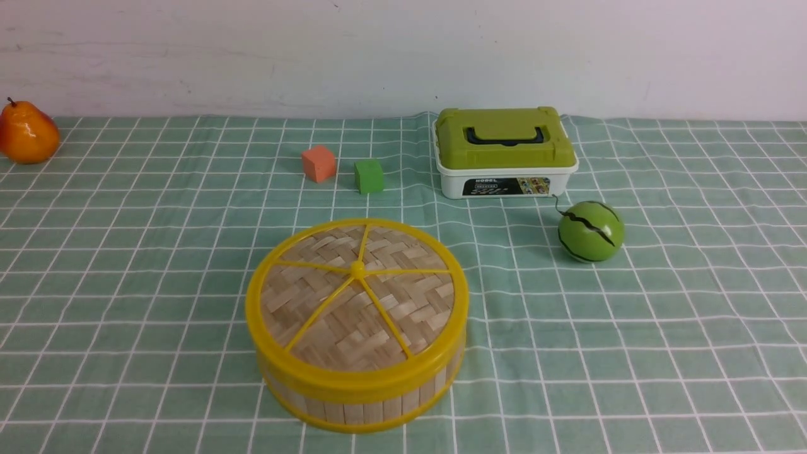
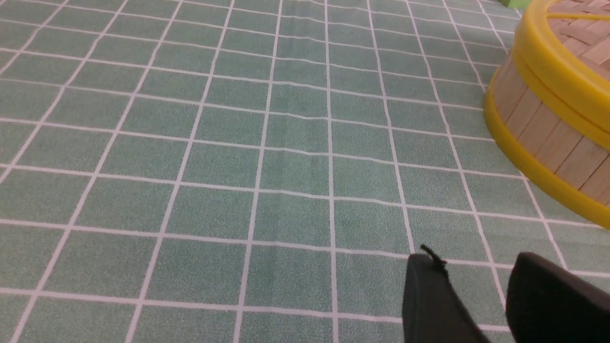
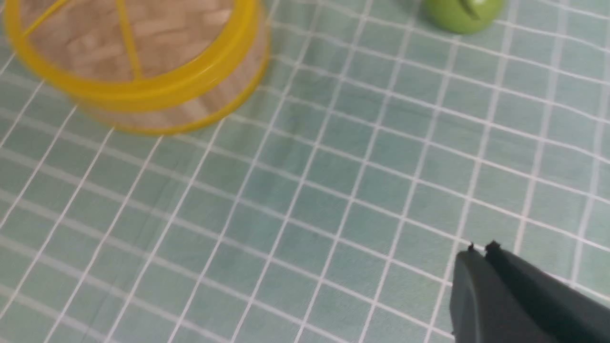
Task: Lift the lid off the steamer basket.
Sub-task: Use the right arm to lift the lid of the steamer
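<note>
Lid (image 1: pixel 378 315), round woven bamboo, caps slatted basket (image 1: pixel 354 413); left fingers (image 2: pixel 433 300) parted, right fingers (image 3: pixel 510 290) clenched.

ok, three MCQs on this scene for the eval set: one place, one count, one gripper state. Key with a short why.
1. Where is the lid?
A) leaning on the white box
B) on the steamer basket
C) flat on the tablecloth

2. How many spokes on it?
A) three
B) eight
C) five

3. How is the right gripper?
A) shut, nothing in it
B) shut on the knob
C) wide open

Key:
1 B: the lid caps the steamer basket, its slatted wall showing below.
2 C: five yellow spokes run from the knob to the rim.
3 A: the right gripper has its fingertips together, with only checked cloth around them.
</note>
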`<action>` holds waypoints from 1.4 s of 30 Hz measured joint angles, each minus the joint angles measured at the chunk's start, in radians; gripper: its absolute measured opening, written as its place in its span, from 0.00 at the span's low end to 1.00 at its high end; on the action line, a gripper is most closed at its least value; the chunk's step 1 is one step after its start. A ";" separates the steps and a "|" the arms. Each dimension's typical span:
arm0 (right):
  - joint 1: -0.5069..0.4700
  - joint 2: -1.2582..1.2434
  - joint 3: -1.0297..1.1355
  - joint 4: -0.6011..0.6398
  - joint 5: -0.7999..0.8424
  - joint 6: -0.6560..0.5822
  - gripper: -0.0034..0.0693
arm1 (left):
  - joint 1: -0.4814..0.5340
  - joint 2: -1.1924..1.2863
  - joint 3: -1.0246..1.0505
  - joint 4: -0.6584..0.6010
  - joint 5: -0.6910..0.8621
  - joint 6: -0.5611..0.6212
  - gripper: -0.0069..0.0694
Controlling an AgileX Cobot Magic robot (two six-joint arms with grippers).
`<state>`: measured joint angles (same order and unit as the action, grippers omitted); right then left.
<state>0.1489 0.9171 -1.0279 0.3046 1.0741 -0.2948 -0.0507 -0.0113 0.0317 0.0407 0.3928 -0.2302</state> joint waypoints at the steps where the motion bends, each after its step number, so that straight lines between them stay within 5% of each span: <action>1: 0.047 0.056 -0.050 -0.016 0.045 -0.006 0.04 | 0.000 0.000 0.000 0.000 0.000 0.000 0.40; 9: 0.377 0.464 -0.407 -0.254 0.170 0.088 0.05 | 0.000 0.000 0.000 0.000 0.000 0.000 0.40; 14: 0.487 0.703 -0.632 -0.290 0.170 0.111 0.06 | 0.000 0.000 0.000 0.000 0.000 0.000 0.40; 21: 0.519 0.961 -0.879 -0.242 0.170 0.126 0.17 | 0.000 0.000 0.000 0.000 0.000 0.000 0.40; 30: 0.519 1.177 -1.036 -0.110 0.065 0.129 0.57 | 0.000 0.000 0.000 0.000 0.000 0.000 0.40; 35: 0.519 1.219 -1.039 -0.099 -0.015 0.129 0.60 | 0.000 0.000 0.000 0.000 0.000 0.000 0.40; 42: 0.519 1.265 -1.039 -0.094 -0.049 0.130 0.50 | 0.000 0.000 0.000 0.000 0.000 0.000 0.40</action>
<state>0.6680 2.1821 -2.0671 0.2109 1.0251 -0.1648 -0.0507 -0.0113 0.0317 0.0407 0.3928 -0.2302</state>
